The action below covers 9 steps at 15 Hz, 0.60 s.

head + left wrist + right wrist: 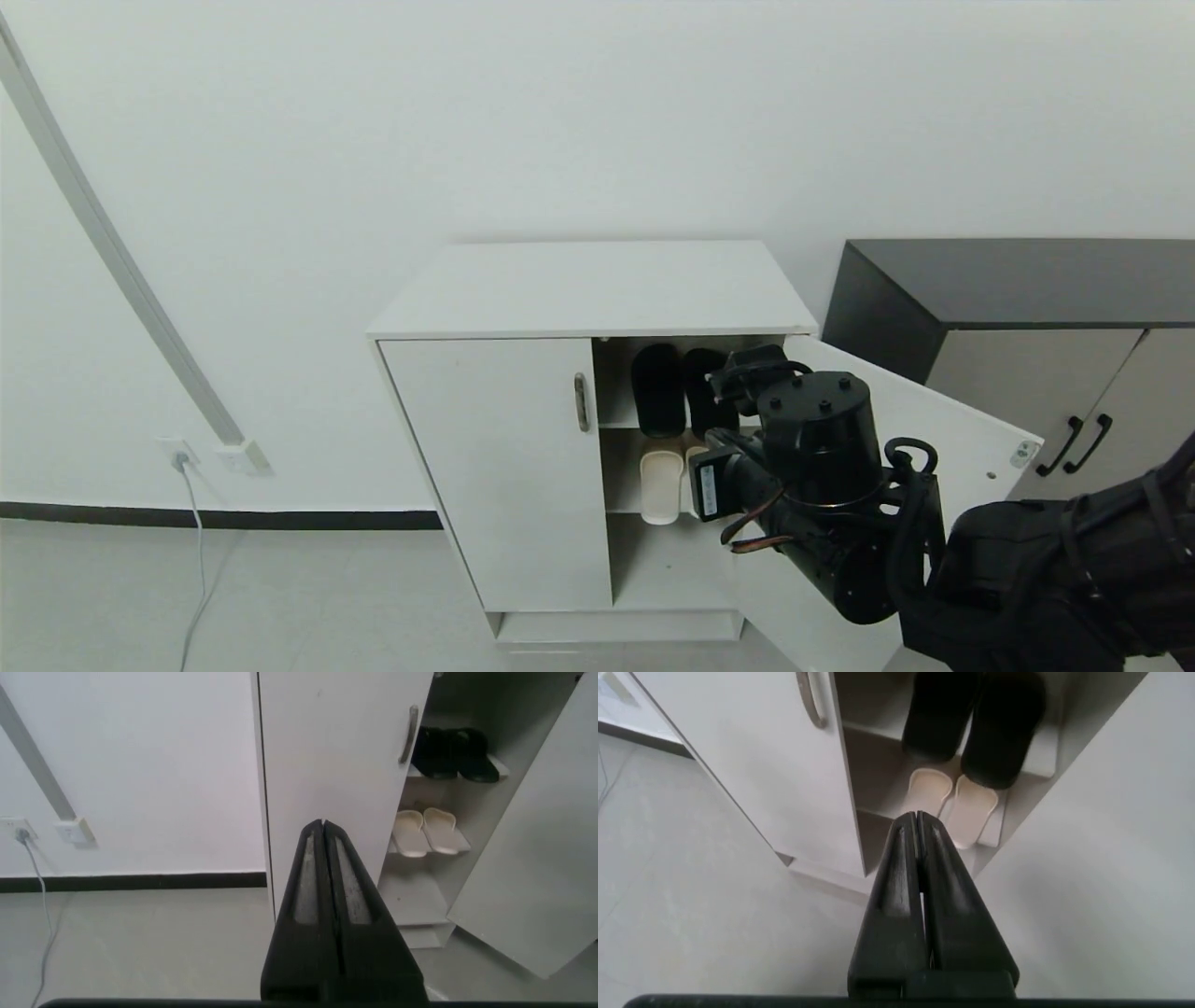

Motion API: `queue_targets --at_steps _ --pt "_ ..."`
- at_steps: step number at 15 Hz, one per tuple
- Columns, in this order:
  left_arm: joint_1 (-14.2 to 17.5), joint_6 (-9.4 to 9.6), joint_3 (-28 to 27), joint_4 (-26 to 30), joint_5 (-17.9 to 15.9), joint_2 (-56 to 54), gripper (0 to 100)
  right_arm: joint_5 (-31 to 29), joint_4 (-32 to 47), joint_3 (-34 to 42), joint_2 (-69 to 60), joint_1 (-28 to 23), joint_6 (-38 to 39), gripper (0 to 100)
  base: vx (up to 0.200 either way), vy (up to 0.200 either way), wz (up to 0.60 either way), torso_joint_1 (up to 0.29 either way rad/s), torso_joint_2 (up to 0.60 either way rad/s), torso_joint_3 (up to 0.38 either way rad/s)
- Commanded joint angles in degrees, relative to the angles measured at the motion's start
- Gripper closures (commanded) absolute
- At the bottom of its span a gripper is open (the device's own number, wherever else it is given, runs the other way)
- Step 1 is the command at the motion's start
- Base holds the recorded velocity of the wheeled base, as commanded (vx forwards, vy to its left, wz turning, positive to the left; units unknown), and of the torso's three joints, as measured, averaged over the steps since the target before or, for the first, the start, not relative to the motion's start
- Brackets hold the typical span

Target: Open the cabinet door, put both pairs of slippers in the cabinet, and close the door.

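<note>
The white cabinet [597, 289] has its left door [495, 467] closed and its right door [943, 439] swung open. A black pair of slippers [658, 387] lies on the top shelf, and a cream pair [661, 481] on the shelf below. Both pairs also appear in the left wrist view, black slippers [453, 751] above cream slippers [428, 831]. My right arm [812, 439] is in front of the open compartment. My right gripper [920, 821] is shut and empty, just short of the cream slippers [957, 798]. My left gripper [323, 826] is shut and empty, back from the closed door.
A dark-topped cabinet [1027, 289] stands close to the right, just behind the open door. A wall socket with a hanging cable [177, 455] is at the far left. Bare grey floor [280, 597] lies in front of the cabinet to the left.
</note>
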Motion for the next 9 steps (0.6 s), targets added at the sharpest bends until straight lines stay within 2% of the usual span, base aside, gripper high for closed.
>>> queue_targets --at_steps 1,9 --pt "0.01 -0.02 0.00 -0.01 0.02 -0.01 100 0.01 -0.03 0.00 0.12 0.09 -0.01 100 0.000 0.000 0.00 0.222 -0.55 -0.334" --pt "0.01 -0.02 0.00 -0.01 0.02 -0.01 100 0.01 -0.29 0.08 1.79 -0.43 0.25 100 0.000 0.000 0.00 0.246 -0.56 -0.317"
